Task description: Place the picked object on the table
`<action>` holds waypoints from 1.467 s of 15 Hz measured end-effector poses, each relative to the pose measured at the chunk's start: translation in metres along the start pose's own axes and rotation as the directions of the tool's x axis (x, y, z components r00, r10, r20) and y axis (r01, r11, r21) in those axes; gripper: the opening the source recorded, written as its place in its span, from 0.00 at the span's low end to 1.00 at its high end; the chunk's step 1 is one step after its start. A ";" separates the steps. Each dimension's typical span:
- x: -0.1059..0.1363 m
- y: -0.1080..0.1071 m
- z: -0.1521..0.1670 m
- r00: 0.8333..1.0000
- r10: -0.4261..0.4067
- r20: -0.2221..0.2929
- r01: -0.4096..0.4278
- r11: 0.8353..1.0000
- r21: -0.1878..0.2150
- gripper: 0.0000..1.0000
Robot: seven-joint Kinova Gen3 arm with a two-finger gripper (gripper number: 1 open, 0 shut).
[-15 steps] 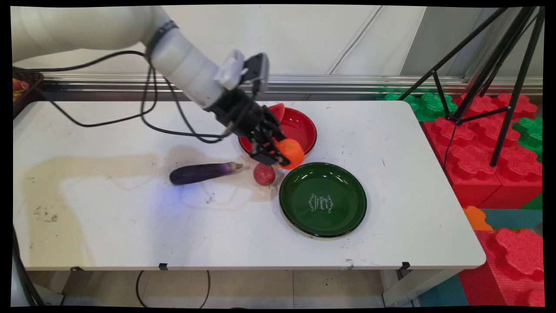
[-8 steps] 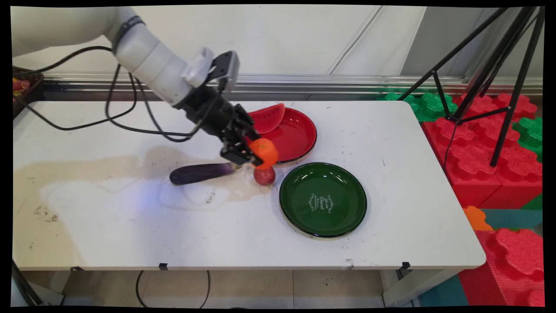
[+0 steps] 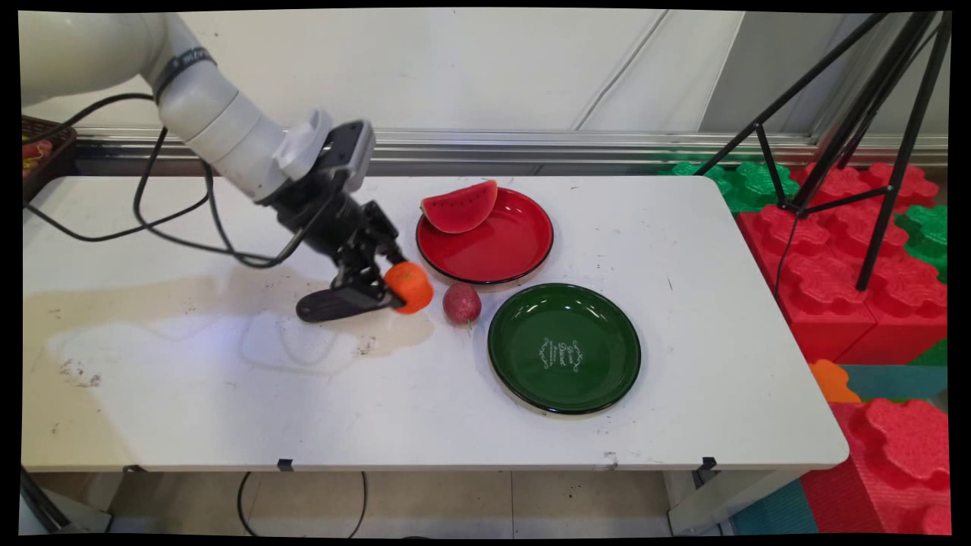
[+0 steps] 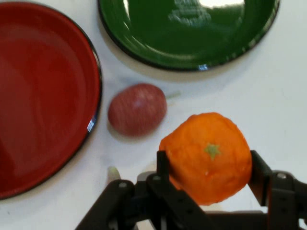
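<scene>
My gripper [image 3: 398, 292] [image 4: 207, 165] is shut on an orange tangerine [image 3: 410, 287] [image 4: 207, 155], held well above the table over the stem end of a dark purple eggplant [image 3: 326, 305]. The hand hides most of the eggplant. A small red fruit [image 3: 461, 302] [image 4: 137, 109] lies on the table just right of the tangerine. Behind it stands a red plate [image 3: 508, 246] [image 4: 38, 96] with a watermelon slice [image 3: 460, 205] on its back rim. A green plate [image 3: 564, 349] [image 4: 192, 43] sits to the right front.
Black cables [image 3: 174, 235] hang from the arm over the table's left half. A dark basket [image 3: 42, 148] sits at the far left edge. A black tripod [image 3: 857, 144] and red and green foam blocks [image 3: 834, 265] stand beyond the table's right edge.
The arm has carried the tangerine leftward and down, from over the red plate's front rim to above the eggplant's stem end. The watermelon slice is now uncovered.
</scene>
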 end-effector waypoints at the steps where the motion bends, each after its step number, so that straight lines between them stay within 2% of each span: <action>1: -0.003 0.002 0.001 1.000 0.004 0.010 -0.004 1.000 -0.005 0.00; 5: -0.021 0.008 0.014 0.998 0.000 0.064 0.001 1.000 -0.018 0.00; 11: -0.039 0.008 0.033 0.993 -0.040 0.110 0.042 0.999 -0.022 0.00; 20: -0.059 0.005 0.056 0.988 -0.097 0.119 0.099 0.995 -0.011 0.00; 21: -0.061 0.005 0.057 0.988 -0.100 0.117 0.102 0.995 -0.011 1.00; 22: -0.062 0.004 0.059 0.988 -0.102 0.114 0.104 0.995 -0.010 1.00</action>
